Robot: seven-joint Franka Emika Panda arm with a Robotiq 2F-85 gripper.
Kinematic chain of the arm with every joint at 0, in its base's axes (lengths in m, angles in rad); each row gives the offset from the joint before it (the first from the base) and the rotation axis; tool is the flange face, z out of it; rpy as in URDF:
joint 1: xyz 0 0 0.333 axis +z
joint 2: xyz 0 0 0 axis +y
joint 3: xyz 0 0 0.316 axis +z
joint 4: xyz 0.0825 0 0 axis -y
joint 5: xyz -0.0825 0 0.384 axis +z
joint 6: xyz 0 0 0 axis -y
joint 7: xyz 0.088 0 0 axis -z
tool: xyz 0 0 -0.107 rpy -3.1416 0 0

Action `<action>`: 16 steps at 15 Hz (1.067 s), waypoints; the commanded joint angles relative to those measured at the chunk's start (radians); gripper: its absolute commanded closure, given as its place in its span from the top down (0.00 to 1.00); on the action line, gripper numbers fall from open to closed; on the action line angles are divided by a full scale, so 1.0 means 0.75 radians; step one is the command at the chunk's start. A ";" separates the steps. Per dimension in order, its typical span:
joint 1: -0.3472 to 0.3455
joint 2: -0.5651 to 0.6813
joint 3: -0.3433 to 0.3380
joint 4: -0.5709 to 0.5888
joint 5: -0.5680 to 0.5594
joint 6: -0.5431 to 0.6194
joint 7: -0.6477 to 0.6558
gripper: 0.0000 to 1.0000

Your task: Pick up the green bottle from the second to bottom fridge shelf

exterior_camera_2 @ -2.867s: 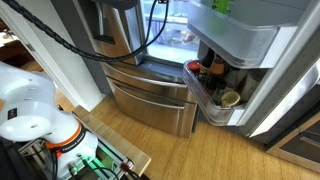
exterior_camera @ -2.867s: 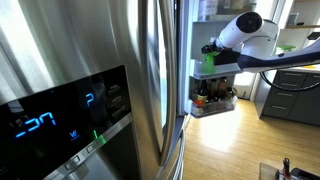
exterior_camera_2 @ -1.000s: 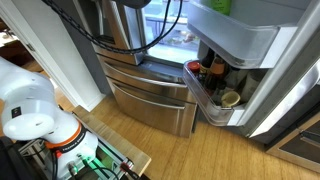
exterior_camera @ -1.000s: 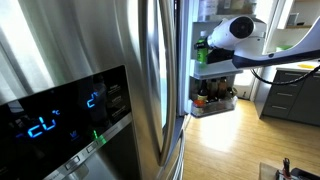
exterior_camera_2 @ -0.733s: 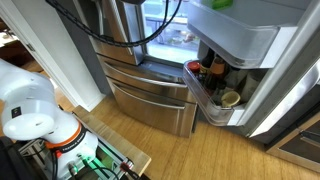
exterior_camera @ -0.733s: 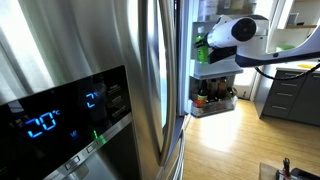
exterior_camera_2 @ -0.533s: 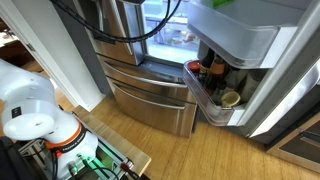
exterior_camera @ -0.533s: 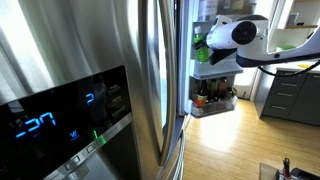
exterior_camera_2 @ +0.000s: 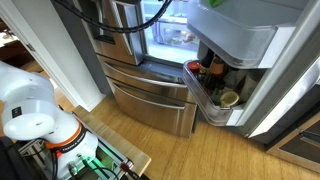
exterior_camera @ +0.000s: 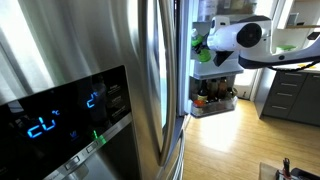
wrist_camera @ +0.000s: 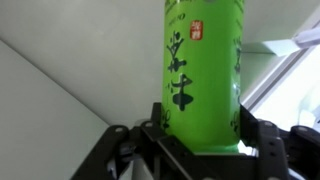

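The green bottle (wrist_camera: 203, 70) fills the wrist view, lime green with dark print, standing upright between the two black fingers (wrist_camera: 268, 140). My gripper (wrist_camera: 205, 135) is shut on its lower body. In an exterior view the green bottle (exterior_camera: 200, 45) hangs at the gripper (exterior_camera: 206, 46) above the second to bottom fridge shelf (exterior_camera: 214, 72) on the open door. The frosted front of that shelf (exterior_camera_2: 235, 38) shows in the other exterior view, where most of the bottle and the gripper are out of frame.
The bottom door shelf (exterior_camera: 213, 101) holds brown and orange jars (exterior_camera_2: 212, 72). The steel fridge door with its blue display (exterior_camera: 60, 115) stands close on the left. The lower drawers (exterior_camera_2: 150, 95) are closed above a wooden floor (exterior_camera: 225, 145).
The gripper has lifted the green bottle up and away from the shelf. In the view from above, the bottle has mostly left the top of the frame.
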 commanded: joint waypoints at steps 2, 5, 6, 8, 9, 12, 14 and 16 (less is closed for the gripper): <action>0.038 -0.076 0.023 -0.101 0.112 0.059 -0.244 0.44; 0.057 -0.105 0.038 -0.127 0.182 0.040 -0.385 0.44; 0.060 -0.118 0.039 -0.133 0.201 0.039 -0.423 0.44; 0.082 -0.147 0.041 -0.149 0.284 0.027 -0.517 0.44; 0.098 -0.162 0.039 -0.160 0.348 0.016 -0.576 0.44; 0.144 -0.209 0.040 -0.174 0.522 -0.023 -0.724 0.44; 0.191 -0.241 0.040 -0.181 0.644 -0.050 -0.813 0.44; 0.243 -0.270 0.044 -0.185 0.760 -0.098 -0.869 0.44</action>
